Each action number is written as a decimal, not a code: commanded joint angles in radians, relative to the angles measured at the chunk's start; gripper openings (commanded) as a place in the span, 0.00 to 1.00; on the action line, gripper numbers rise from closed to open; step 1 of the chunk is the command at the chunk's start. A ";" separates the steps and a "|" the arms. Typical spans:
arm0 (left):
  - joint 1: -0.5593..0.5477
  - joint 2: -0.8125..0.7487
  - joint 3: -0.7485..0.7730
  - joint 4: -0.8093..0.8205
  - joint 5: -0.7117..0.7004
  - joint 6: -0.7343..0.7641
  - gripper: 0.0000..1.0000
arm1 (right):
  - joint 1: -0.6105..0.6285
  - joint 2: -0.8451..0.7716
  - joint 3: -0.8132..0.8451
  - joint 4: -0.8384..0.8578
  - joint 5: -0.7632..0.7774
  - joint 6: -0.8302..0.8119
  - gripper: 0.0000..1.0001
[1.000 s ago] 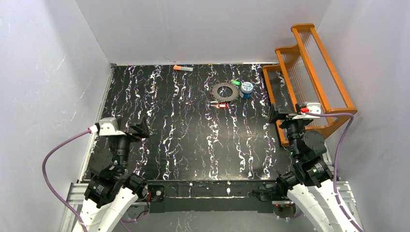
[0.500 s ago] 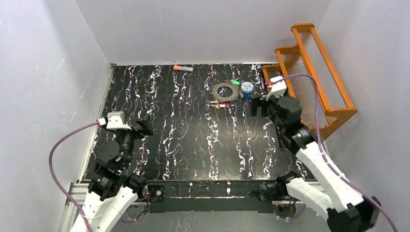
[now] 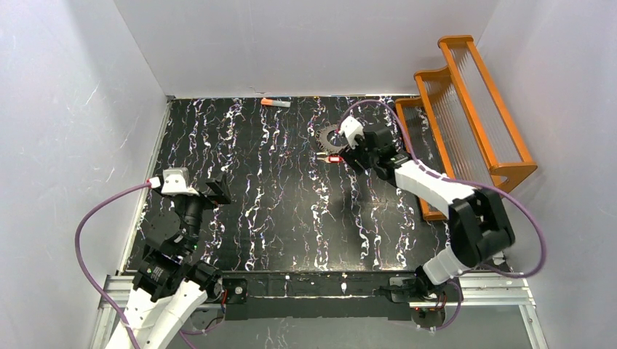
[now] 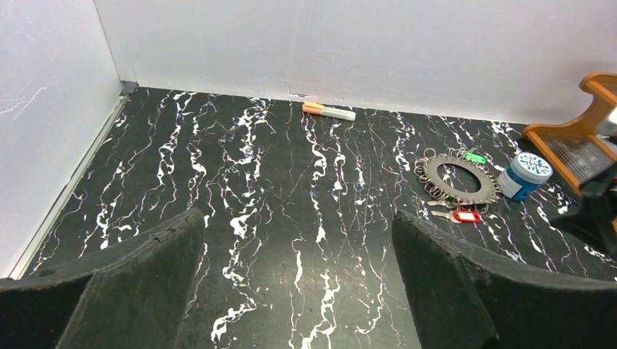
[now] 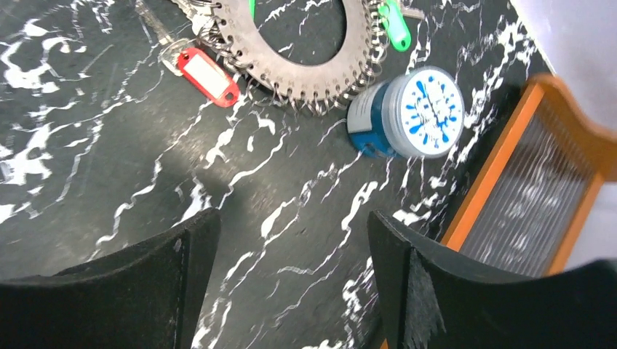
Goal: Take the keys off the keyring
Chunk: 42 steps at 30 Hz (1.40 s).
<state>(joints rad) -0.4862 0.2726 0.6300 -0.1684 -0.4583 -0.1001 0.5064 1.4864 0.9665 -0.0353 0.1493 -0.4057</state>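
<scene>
The dark toothed keyring point(image 5: 305, 71) lies flat at the back right of the table, with small wire loops along its edge. A red-headed key point(image 5: 207, 76) lies at its near-left side. A green-headed key point(image 5: 393, 29) lies at its far-right side, and part of a second green head point(image 5: 251, 7) shows inside the hole. My right gripper point(image 5: 287, 225) is open and empty, hovering just near of the ring point(image 3: 329, 137); in the top view point(image 3: 354, 154) its wrist hides part of the ring. My left gripper point(image 4: 298, 218) is open and empty, far away at the near left point(image 3: 211, 190).
A blue-and-white canister point(image 5: 418, 109) stands upright right beside the ring. An orange wooden rack point(image 3: 473, 109) stands along the right edge. An orange-and-grey stick point(image 3: 276, 103) lies at the back wall. White walls enclose the black marbled table point(image 3: 291, 211).
My right arm has swung from the right, by the rack, down and left to hover at the keyring. My left arm shifted slightly, then held still.
</scene>
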 commanded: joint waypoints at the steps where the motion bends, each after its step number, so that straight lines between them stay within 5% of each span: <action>1: 0.005 -0.018 -0.005 0.013 0.009 0.014 0.98 | 0.017 0.114 0.127 0.037 0.002 -0.227 0.80; 15: 0.005 -0.039 -0.012 0.022 0.027 0.019 0.98 | 0.061 0.456 0.305 0.052 0.069 -0.486 0.58; 33: 0.005 -0.042 -0.016 0.026 0.035 0.022 0.98 | 0.075 0.672 0.486 0.002 0.036 -0.528 0.50; 42: 0.005 -0.037 -0.016 0.027 0.038 0.023 0.98 | 0.091 0.736 0.476 0.075 0.054 -0.556 0.30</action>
<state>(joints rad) -0.4862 0.2337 0.6193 -0.1616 -0.4252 -0.0891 0.5842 2.1651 1.4334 0.0456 0.2237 -0.9596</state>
